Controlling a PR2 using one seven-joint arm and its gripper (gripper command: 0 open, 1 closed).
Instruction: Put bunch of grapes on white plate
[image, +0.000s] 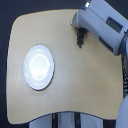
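one arm reaches over the surface (75, 85) far edge; its fingers (79, 40) seem clamped on the bunch of grapes (79, 42), hanging vertical. white plate (39, 67) lies well apart, toward the opposite side edge.

Counts, exterior view: one white plate (39, 67) — nothing on it. One wooden table (85, 85). One robot arm (102, 25) with one gripper (79, 39). One dark thing at the fingertips — possibly the bunch of grapes (79, 42), too small and blurred to confirm.
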